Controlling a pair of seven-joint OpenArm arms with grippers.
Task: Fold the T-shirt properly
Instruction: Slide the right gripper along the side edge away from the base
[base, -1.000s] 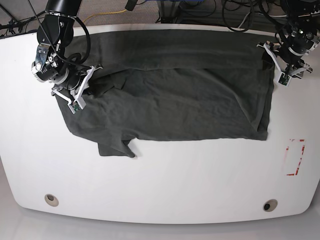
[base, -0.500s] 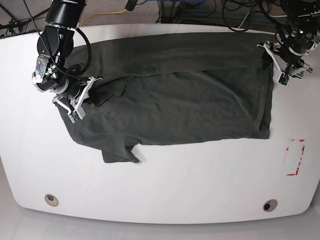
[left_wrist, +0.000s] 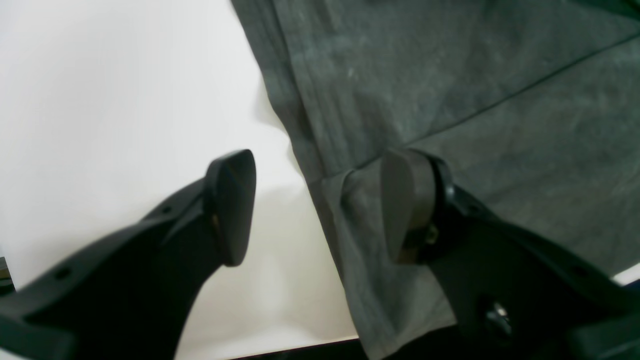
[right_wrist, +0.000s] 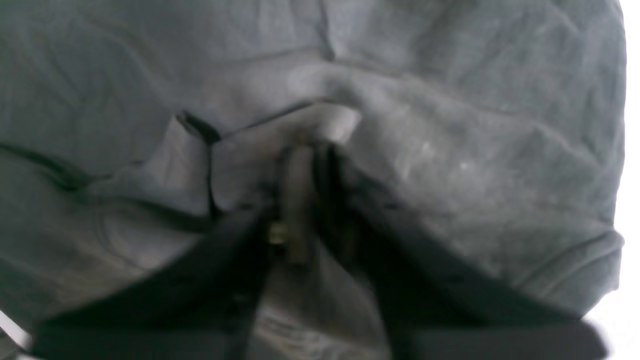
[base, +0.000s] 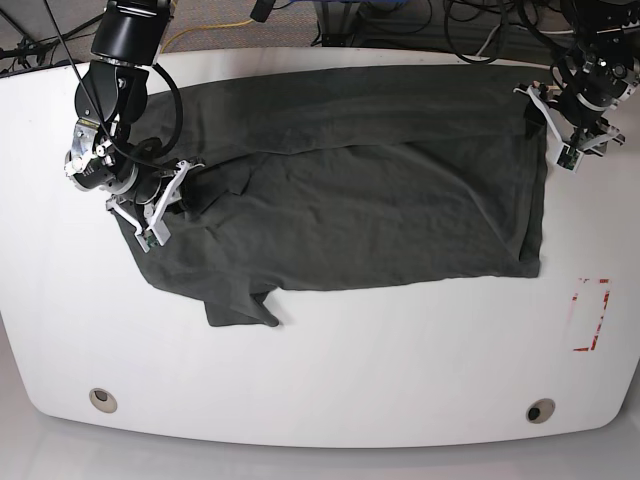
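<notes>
The dark grey T-shirt (base: 380, 200) lies spread across the far half of the white table (base: 350, 370), with its far edge folded over toward the middle and a sleeve (base: 240, 308) sticking out at the near left. My right gripper (base: 155, 205) is above the shirt's left end. In the right wrist view its fingers (right_wrist: 297, 200) stand almost together, with a raised fold of the T-shirt (right_wrist: 450, 150) at their tips. My left gripper (base: 562, 130) is open at the shirt's far right corner. In the left wrist view the left gripper (left_wrist: 317, 205) straddles the edge of the T-shirt (left_wrist: 450, 75) and holds nothing.
A red rectangular marking (base: 590, 315) is on the table at the right. Two round holes (base: 102, 399) (base: 540, 411) sit near the front edge. Cables and stands crowd the floor behind the table.
The shirt's left end and its near sleeve have slid a little to the right and toward the front, with my right gripper above them. The left arm has not moved.
</notes>
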